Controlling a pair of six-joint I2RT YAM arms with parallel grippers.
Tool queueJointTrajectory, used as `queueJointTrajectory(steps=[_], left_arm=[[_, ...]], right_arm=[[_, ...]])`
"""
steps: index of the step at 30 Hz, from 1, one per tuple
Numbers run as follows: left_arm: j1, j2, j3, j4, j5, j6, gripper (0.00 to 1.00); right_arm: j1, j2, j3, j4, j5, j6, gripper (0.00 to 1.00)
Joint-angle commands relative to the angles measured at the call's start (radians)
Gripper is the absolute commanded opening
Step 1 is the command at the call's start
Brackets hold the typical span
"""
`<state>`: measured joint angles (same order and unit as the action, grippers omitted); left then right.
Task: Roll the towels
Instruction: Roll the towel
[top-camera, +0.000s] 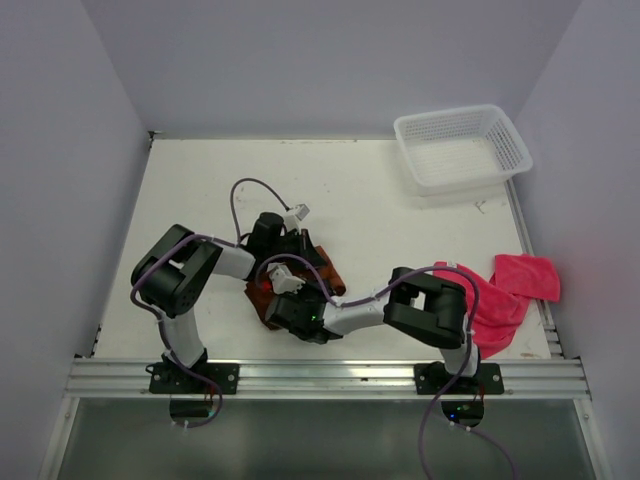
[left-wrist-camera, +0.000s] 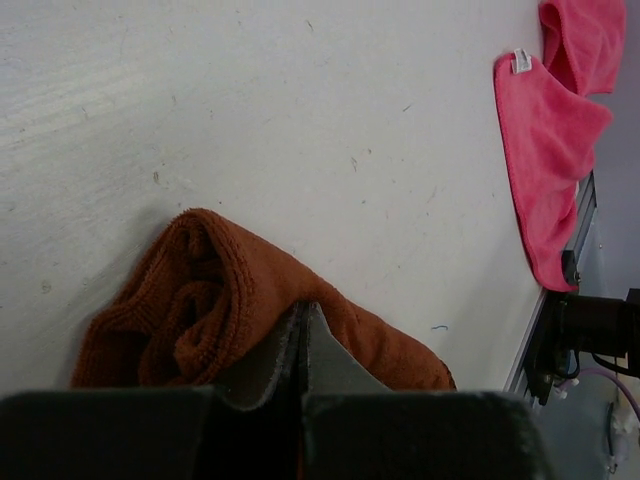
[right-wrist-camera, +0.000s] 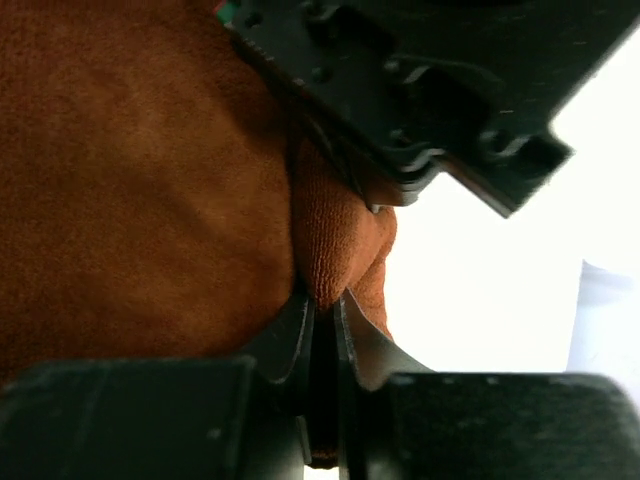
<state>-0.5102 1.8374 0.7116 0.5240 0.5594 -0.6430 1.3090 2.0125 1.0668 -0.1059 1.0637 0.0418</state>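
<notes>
The rust-brown towel (top-camera: 333, 278) lies bunched and partly rolled at the table's near middle, mostly hidden under both grippers. My left gripper (top-camera: 288, 252) is shut, its tips (left-wrist-camera: 303, 308) resting against the towel's folds (left-wrist-camera: 200, 300). My right gripper (top-camera: 283, 295) reaches in from the right and pinches a fold of the brown cloth (right-wrist-camera: 140, 180) between its nearly closed fingertips (right-wrist-camera: 325, 300). The left gripper's black body (right-wrist-camera: 420, 90) sits just above that fold. The pink towel (top-camera: 505, 295) lies crumpled at the right edge, seen too in the left wrist view (left-wrist-camera: 550, 150), touched by neither gripper.
A white mesh basket (top-camera: 460, 148) stands at the far right corner. The aluminium rail (top-camera: 320, 375) runs along the near edge, and purple walls close in the table on three sides. The right arm's elbow (top-camera: 430, 305) hangs beside the pink towel.
</notes>
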Motion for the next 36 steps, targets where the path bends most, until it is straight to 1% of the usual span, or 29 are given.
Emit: queueJointTrajectory(steps=[1, 3, 4, 6, 7, 8, 10, 11, 14, 15, 17, 18, 20, 21, 22, 23, 24, 26, 27, 30, 32, 36], left_arm=[[-0.001, 0.031, -0.012, -0.076, -0.190, 0.054, 0.00], [-0.001, 0.029, -0.014, -0.082, -0.200, 0.052, 0.00], [-0.001, 0.029, -0.018, -0.081, -0.211, 0.051, 0.00], [-0.001, 0.026, -0.024, -0.073, -0.217, 0.049, 0.00], [-0.001, 0.028, -0.024, -0.073, -0.226, 0.049, 0.00], [0.001, 0.028, -0.026, -0.074, -0.228, 0.049, 0.00], [0.001, 0.026, -0.027, -0.071, -0.228, 0.042, 0.00], [0.001, 0.026, -0.027, -0.067, -0.228, 0.040, 0.00], [0.001, 0.020, -0.026, -0.064, -0.224, 0.034, 0.00], [0.001, 0.019, -0.029, -0.062, -0.222, 0.032, 0.00], [-0.001, 0.016, -0.034, -0.056, -0.220, 0.031, 0.00], [-0.001, 0.014, -0.040, -0.053, -0.217, 0.029, 0.00], [-0.001, 0.011, -0.044, -0.041, -0.213, 0.022, 0.00], [-0.001, 0.011, -0.047, -0.039, -0.205, 0.020, 0.00], [-0.001, 0.011, -0.049, -0.032, -0.204, 0.017, 0.00], [-0.001, 0.011, -0.050, -0.030, -0.199, 0.016, 0.00], [-0.001, 0.008, -0.050, -0.030, -0.197, 0.014, 0.00], [-0.001, 0.005, -0.052, -0.030, -0.197, 0.013, 0.00], [-0.001, -0.003, -0.054, -0.030, -0.197, 0.014, 0.00], [-0.001, -0.016, -0.054, -0.035, -0.199, 0.016, 0.00], [0.001, -0.027, -0.054, -0.039, -0.200, 0.016, 0.00], [-0.002, -0.041, -0.055, -0.044, -0.197, 0.016, 0.00]], right_arm=[[-0.008, -0.116, -0.025, 0.005, -0.071, 0.072, 0.14], [-0.008, -0.158, -0.036, -0.001, -0.082, 0.085, 0.23], [-0.008, -0.205, -0.042, -0.003, -0.087, 0.090, 0.34], [-0.010, -0.254, -0.060, -0.012, -0.105, 0.107, 0.46], [-0.010, -0.279, -0.065, -0.020, -0.111, 0.116, 0.50], [-0.010, -0.334, -0.083, -0.028, -0.119, 0.125, 0.52], [-0.010, -0.388, -0.105, -0.032, -0.151, 0.148, 0.56], [-0.010, -0.449, -0.126, -0.035, -0.166, 0.158, 0.57], [-0.010, -0.543, -0.181, -0.040, -0.218, 0.194, 0.60], [-0.016, -0.608, -0.197, -0.035, -0.229, 0.222, 0.60], [-0.034, -0.670, -0.240, -0.028, -0.292, 0.280, 0.59], [-0.074, -0.729, -0.254, -0.020, -0.332, 0.302, 0.59], [-0.134, -0.777, -0.296, 0.007, -0.476, 0.378, 0.59], [-0.207, -0.805, -0.309, 0.017, -0.528, 0.404, 0.60], [-0.243, -0.816, -0.321, 0.028, -0.577, 0.426, 0.60], [-0.276, -0.822, -0.340, 0.049, -0.670, 0.461, 0.61], [-0.333, -0.819, -0.350, 0.061, -0.706, 0.475, 0.64], [-0.387, -0.802, -0.361, 0.083, -0.821, 0.516, 0.66], [-0.434, -0.787, -0.363, 0.089, -0.865, 0.529, 0.67], [-0.491, -0.727, -0.376, 0.139, -0.971, 0.570, 0.70], [-0.514, -0.683, -0.390, 0.191, -1.011, 0.590, 0.70], [-0.527, -0.608, -0.393, 0.236, -1.059, 0.596, 0.70]])
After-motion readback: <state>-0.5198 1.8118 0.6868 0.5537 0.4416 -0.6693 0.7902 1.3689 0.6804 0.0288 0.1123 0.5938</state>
